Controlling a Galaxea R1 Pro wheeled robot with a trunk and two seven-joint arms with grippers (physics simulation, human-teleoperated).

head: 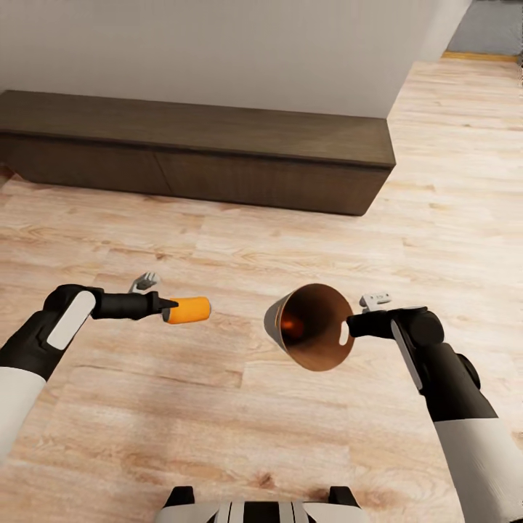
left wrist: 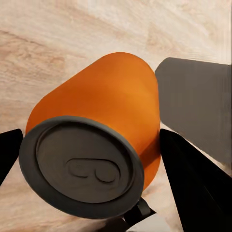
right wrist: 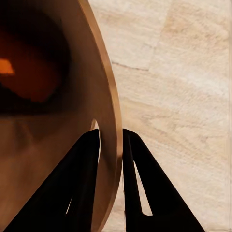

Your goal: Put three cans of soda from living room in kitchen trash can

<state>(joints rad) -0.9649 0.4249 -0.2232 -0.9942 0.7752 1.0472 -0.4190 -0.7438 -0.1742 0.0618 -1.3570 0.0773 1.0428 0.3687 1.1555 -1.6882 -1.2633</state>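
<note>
While a long dark wood cabinet (head: 203,156) ran low along the pale wall (head: 240,51) ahead, nothing stood on the light plank floor (head: 240,240) between it and the robot, and the boards lay bare on every side of both arms. To the right of the cabinet's end the floor carried on toward a doorway. Both arms reached forward and bent inward at about the same height, their wrists pointing at each other. The left gripper (head: 168,308) was closed on the orange soda can (head: 190,310), held lying sideways with its grey top toward the wrist; in the left wrist view the can (left wrist: 104,130) sat between the two black fingers (left wrist: 193,183). The right gripper (head: 350,325) pinched the rim of the trash can (head: 314,327), one finger inside and one outside beside the oval handle hole, as the right wrist view showed at the rim (right wrist: 108,121). The bin was tipped with its copper mouth toward the camera, an orange glow deep inside. A clear gap separated can and bin.
</note>
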